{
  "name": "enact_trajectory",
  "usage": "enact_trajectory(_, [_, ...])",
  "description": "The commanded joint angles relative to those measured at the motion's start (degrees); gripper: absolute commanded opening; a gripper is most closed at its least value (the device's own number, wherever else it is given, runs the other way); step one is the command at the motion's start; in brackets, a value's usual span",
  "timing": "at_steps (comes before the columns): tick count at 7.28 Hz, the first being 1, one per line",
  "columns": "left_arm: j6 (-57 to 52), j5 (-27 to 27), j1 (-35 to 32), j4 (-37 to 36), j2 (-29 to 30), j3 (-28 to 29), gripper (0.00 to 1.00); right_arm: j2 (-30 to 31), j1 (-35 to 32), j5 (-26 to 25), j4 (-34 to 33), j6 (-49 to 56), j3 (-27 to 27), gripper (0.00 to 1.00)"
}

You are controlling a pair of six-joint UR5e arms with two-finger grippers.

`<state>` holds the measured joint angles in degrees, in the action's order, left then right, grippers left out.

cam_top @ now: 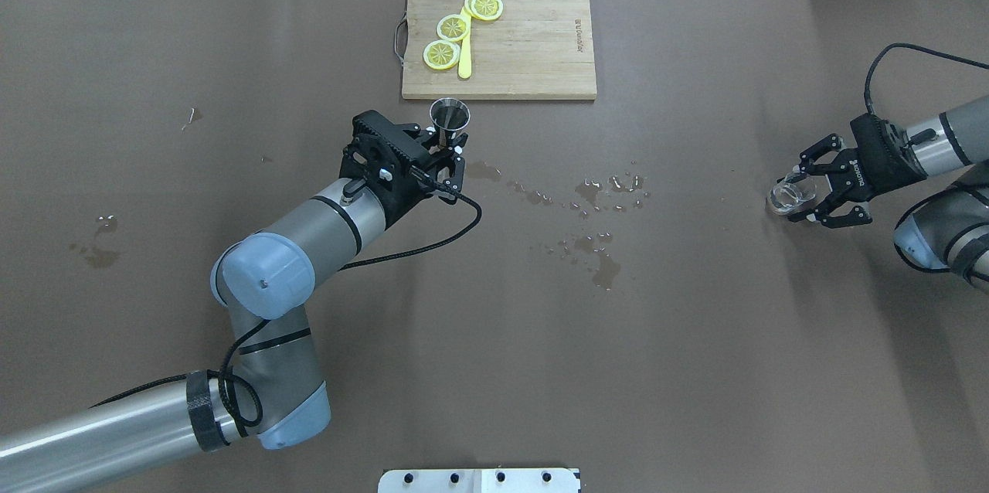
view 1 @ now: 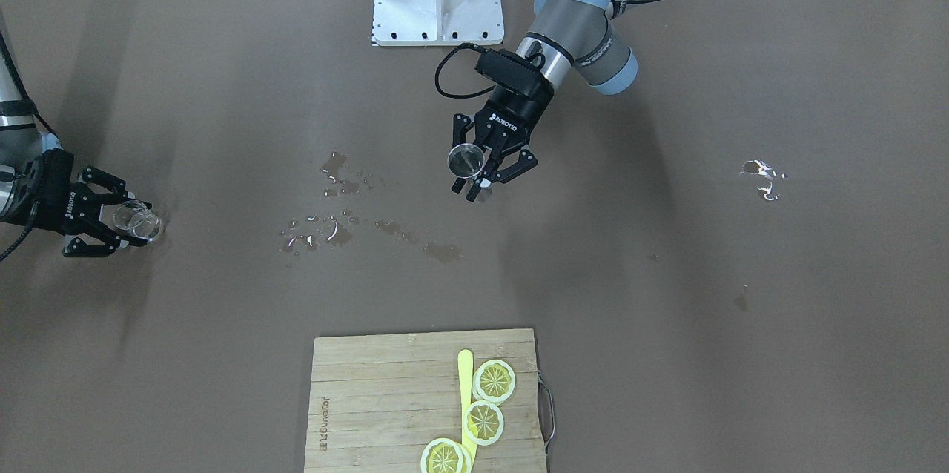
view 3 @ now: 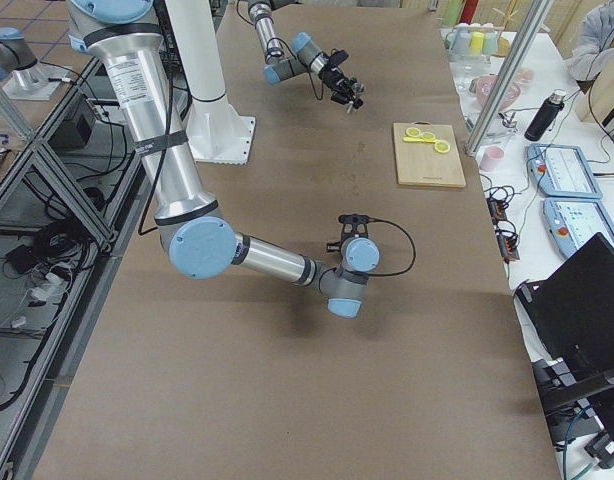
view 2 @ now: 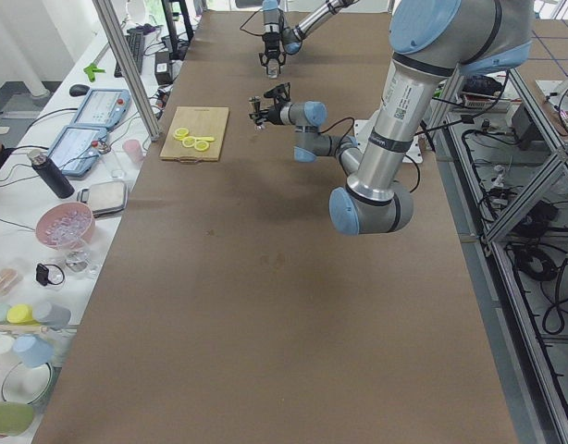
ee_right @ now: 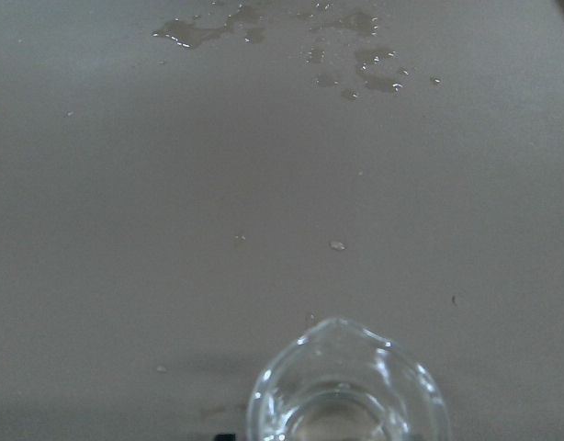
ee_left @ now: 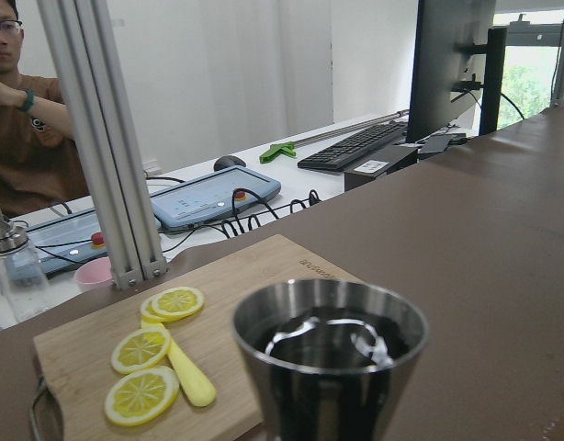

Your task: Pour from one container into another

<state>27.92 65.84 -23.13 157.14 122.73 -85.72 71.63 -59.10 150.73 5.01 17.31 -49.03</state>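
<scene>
Near mid-table, the left gripper clenched the steel jigger upright, liquid inside. Well apart to the right, the right gripper bracketed the glass on the table; whether it squeezed, I couldn't tell. Carrying the jigger level and slowly past the puddles mattered most.

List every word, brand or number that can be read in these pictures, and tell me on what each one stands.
"ROBOTIQ": white letters on the body of the left gripper.
"ROBOTIQ": white letters on the body of the right gripper.
Burnt-in brand mark near one edge of the cutting board: too blurred to read with certainty.
Dark print on the left arm's upper tube: too small to read.
No numbers or signs are legible.
</scene>
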Motion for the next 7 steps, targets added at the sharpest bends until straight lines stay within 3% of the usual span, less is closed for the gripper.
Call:
enact_trajectory(1, [-0.2, 1.2, 0.3, -0.1, 1.1, 0.3, 0.0, 0.0, 0.0, 0.0, 0.0, 0.0, -0.1, 0.64])
enact_trajectory(4, [-0.4, 2.2, 2.0, 1.5, 3.2, 3.0, 0.0, 0.0, 0.0, -0.1, 0.1, 0.0, -0.2, 0.44])
enact_trajectory(6, [-7.4, 7.0, 2.1, 15.8, 3.9, 6.9, 0.0, 0.0, -0.1, -0.1, 0.0, -2.0, -1.6, 0.28])
enact_trajectory(7, [-8.4, 9.5, 2.1, 19.2, 4.2, 7.5, 0.0, -0.2, -0.2, -0.1, 0.0, -2.1, -2.0, 0.22])
